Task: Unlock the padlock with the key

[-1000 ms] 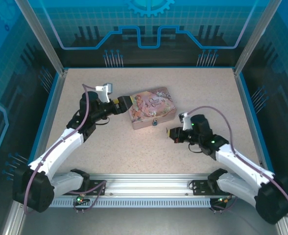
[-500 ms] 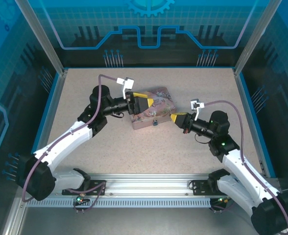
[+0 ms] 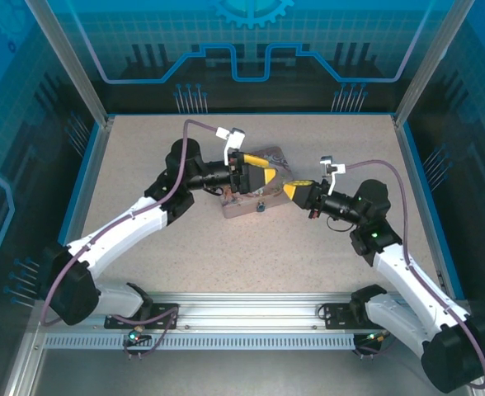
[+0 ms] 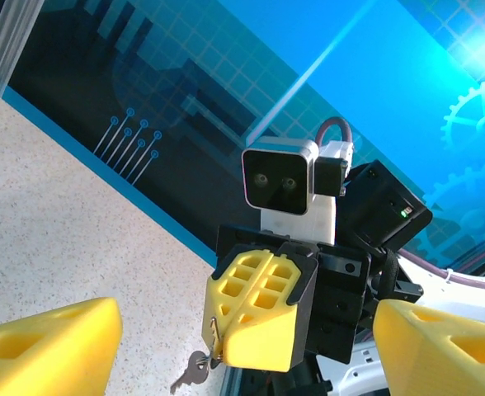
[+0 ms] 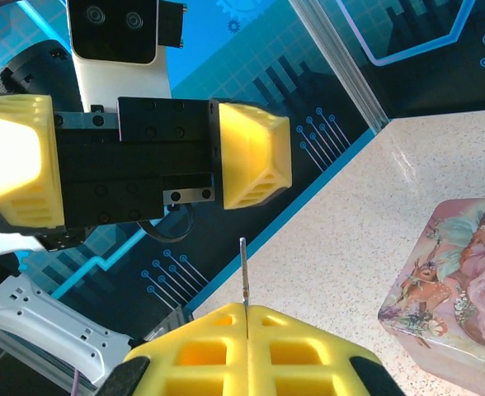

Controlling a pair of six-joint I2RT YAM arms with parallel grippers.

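So, key (image 5: 243, 272) first: it's pinched btw the clenched fingertips of your right gripper (image 5: 247, 313). The thin blade pokes straight out past the tips, long axis in line w/ the fingers. In the left wrist view it shows at the lower edge of those yellow tips, slanting down and out.

The blade points at the left gripper (image 3: 263, 172), which faces it head-on. Its fingers are spread wide w/ nothing btw them, so it's released. In the right wrist view the blade tip sits just under that gripper's black body and nearer one yellow finger, so it's off-centre to the gap, not in it. The two grippers look near but apart.

Padlock (image 3: 261, 207): prob the small dark speck on the near side wall of the pink tin (image 5: 457, 280), tho it's too small to be sure. Keyhole direction can't be read.

From the top view it lies off the right gripper's tip toward the left-arm side and nearer the bases. The left gripper hangs over the tin lid, just beyond it. Both are well above it.

My read: the blade aims across at the other gripper, not at the tin's near wall. You'd need to swing that axis round and down before any insertion, and the lock likely wants steadying.
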